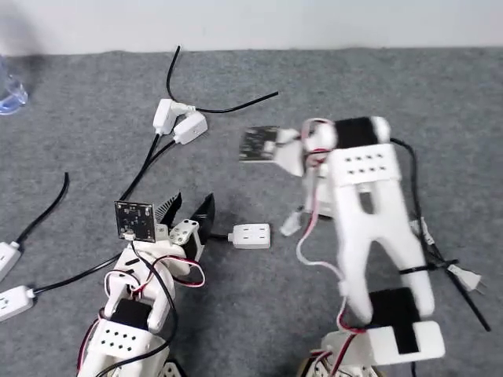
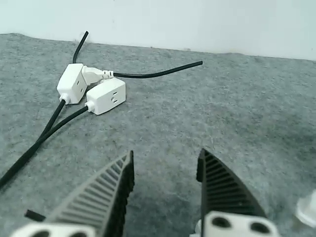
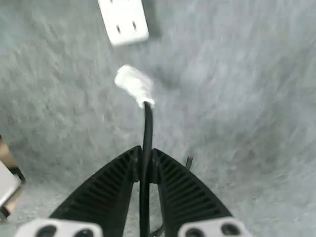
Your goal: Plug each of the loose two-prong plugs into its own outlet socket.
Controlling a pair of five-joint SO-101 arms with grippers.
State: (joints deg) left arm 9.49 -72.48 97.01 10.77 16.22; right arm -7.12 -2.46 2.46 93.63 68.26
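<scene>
My right gripper (image 3: 144, 157) is shut on a black cord just behind a white two-prong plug (image 3: 133, 84), which hangs above the carpet near a white outlet socket (image 3: 123, 20). In the high view that plug (image 1: 291, 225) shows beside the right arm, to the right of the same socket (image 1: 251, 236). My left gripper (image 1: 191, 203) stands open and holds nothing, just left of that socket. Beyond the left gripper (image 2: 166, 155) lie two more white sockets (image 2: 106, 96); one of them (image 2: 71, 83) has a plug (image 2: 94, 75) in it. Another loose plug (image 1: 464, 276) lies at the far right.
Two further white sockets (image 1: 6, 259) (image 1: 14, 302) on black cords lie at the left edge. Black cords run across the grey carpet (image 1: 259, 314) from the far sockets toward the left arm. A clear plastic item (image 1: 9, 94) sits at the far left. A white wall borders the back.
</scene>
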